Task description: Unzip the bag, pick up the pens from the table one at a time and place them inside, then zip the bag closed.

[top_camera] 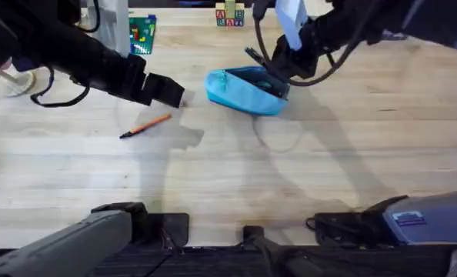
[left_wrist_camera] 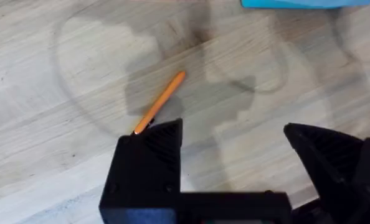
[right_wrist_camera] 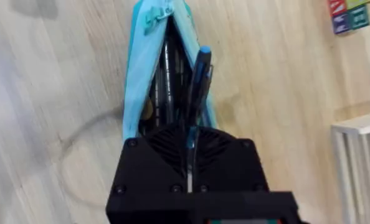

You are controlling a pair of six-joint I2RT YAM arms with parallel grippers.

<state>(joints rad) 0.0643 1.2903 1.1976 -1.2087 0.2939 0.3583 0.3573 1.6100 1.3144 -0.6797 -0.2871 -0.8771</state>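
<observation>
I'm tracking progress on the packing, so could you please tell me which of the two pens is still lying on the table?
The thin orange pen with the dark tip lies on the pale wood table; the black pen is held over the open light blue fabric pouch by the right gripper.

Bright, even overhead light. Soft grey arm shadows fall on the pale table. The arms' bases look blurred near the camera. Both wrist views look slightly soft, without glare.
</observation>
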